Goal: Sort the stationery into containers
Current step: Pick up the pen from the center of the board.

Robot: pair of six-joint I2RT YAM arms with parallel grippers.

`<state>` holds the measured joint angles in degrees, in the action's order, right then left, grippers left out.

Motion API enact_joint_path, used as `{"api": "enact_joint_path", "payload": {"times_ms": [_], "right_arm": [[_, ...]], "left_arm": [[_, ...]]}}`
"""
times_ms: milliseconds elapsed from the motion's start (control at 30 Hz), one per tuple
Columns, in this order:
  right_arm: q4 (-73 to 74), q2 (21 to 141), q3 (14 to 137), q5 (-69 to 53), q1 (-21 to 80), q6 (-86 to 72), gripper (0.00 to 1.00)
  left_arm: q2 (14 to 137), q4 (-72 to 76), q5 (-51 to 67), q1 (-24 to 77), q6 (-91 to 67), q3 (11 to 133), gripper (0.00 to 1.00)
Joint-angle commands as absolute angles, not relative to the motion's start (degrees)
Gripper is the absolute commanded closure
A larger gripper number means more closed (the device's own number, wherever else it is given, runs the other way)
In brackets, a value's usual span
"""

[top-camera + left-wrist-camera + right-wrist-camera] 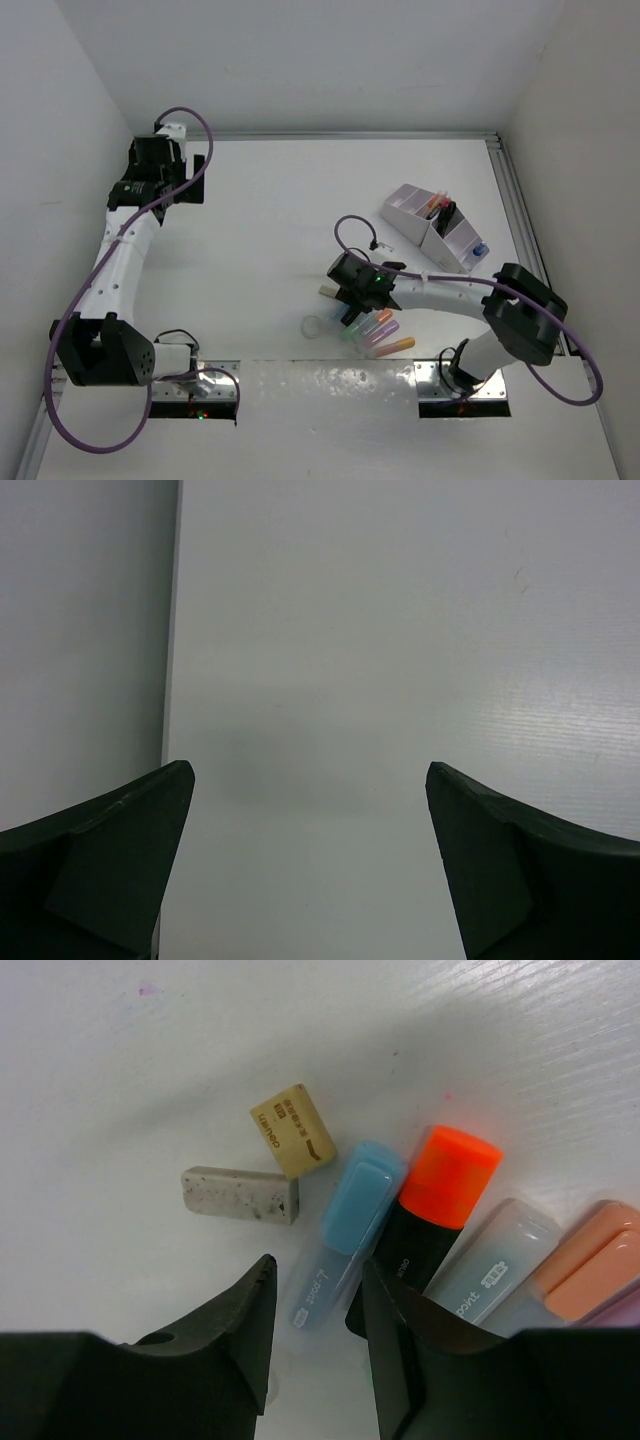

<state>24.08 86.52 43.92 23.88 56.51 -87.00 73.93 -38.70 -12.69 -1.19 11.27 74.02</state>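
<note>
Centring counts: the right gripper (pixel 317 1265), jaws parted and not yet pinching, straddles the translucent blue-capped plastic highlighter (pixel 350 1205) lying just beside a black orange-capped marker (pixel 450 1175), so it should close squarely on that barrel alone before lifting toward the pale compartmented plastic organizer (pixel 400 205).

The left gripper (pixel 308 780) fills the near edge of the view, its dark jaws standing wide apart, one at the near left and one at the near right, with nothing between them. Beyond them lies a white table (pixel 420 630) with a faint grey shadow, meeting a pale grey wall (pixel 80 620) on the left.
</note>
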Motion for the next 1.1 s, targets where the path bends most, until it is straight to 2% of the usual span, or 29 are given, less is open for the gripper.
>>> {"api": "enact_joint_path", "payload": {"times_ms": [0,833,1067], "right_arm": [[22.8,86.9,44.7,23.8,57.1,-88.3,0.61],[24.4,96.1,49.7,23.6,56.2,-83.1,0.64],[25.7,97.5,50.7,25.0,55.9,-81.0,0.83]], "left_arm": [[72.7,-36.6,-12.7,-0.6,10.5,74.0,0.00],[72.5,-36.2,-14.1,-0.6,10.9,73.4,0.00],[72.4,-36.2,-14.4,-0.6,11.0,73.5,0.00]]}}
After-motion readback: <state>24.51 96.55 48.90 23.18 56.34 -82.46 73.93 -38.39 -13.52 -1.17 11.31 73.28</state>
